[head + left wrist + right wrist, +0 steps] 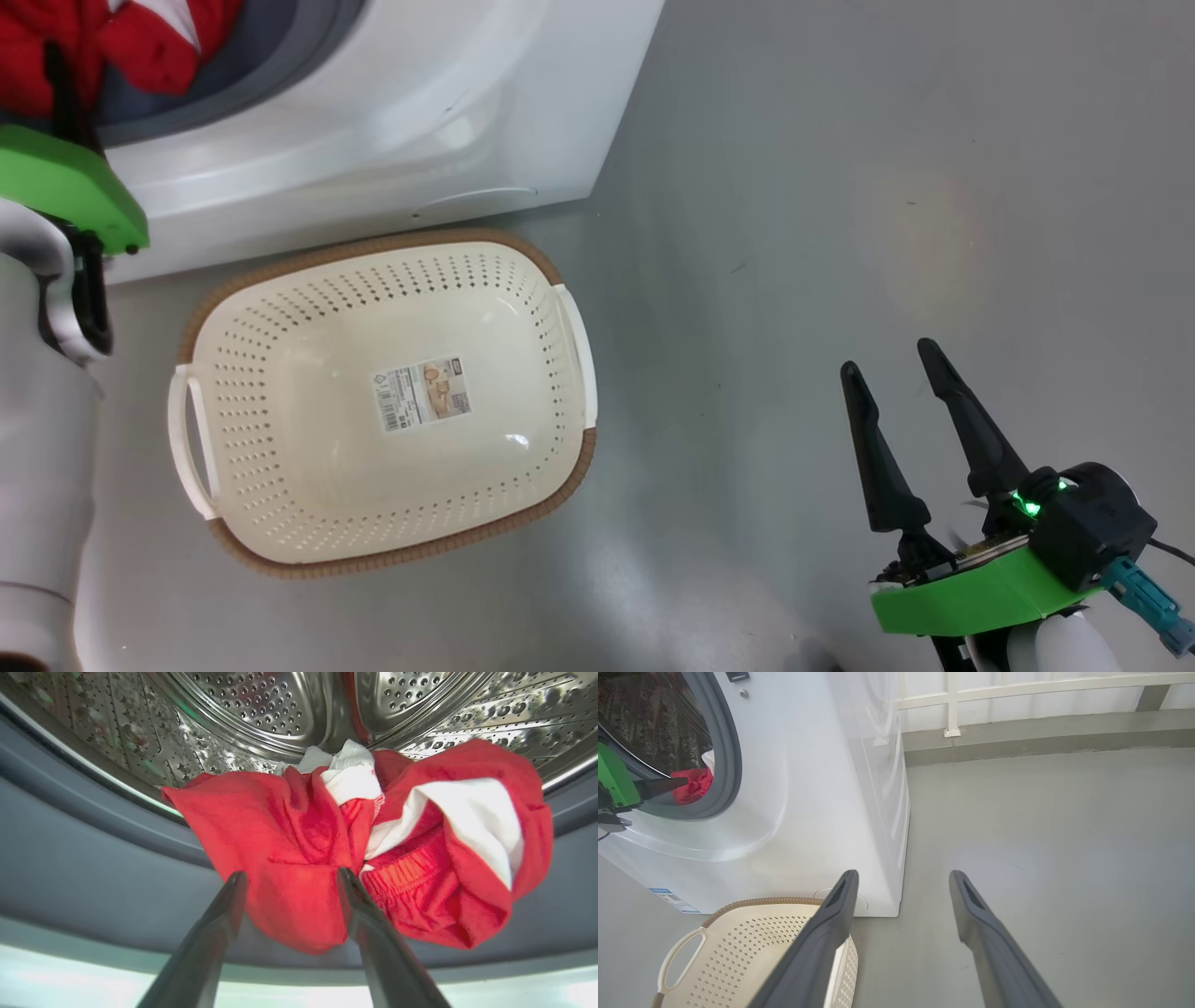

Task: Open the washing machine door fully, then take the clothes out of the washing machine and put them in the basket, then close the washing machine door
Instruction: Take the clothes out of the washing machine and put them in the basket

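The door is evidently open. The red clothes (pixel 289 826) lie in the washing machine (pixel 373 140); the basket (pixel 233 392) is empty. The left hand (pixel 292 873) is poised at them with fingers apart. The right hand (pixel 888 357) idles, also apart. Unloading and closing remain.

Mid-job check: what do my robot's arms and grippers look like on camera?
The right gripper has two long, dark, tapering fingers on a bright green wrist plate, with a green-lit black module, a teal plug and a black cable. The left gripper has matching fingers, a green plate and a pale grey forearm.
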